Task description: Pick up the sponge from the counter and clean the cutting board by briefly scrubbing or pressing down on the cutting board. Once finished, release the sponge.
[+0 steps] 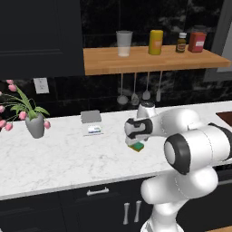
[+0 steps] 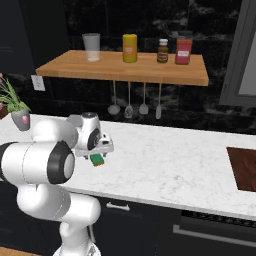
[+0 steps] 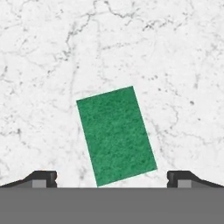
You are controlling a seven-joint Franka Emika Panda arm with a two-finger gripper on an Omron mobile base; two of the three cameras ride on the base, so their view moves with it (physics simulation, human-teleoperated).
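Two fingertips (image 3: 43,178) stand wide apart at the frame's bottom corners; the gripper (image 3: 112,180) hangs open over the sponge (image 3: 116,134), flat mid-frame on the counter (image 3: 52,65).

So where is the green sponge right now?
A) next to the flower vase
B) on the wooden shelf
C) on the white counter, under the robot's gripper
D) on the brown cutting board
C: the sponge lies flat on the marble counter, between the open fingers of the gripper.
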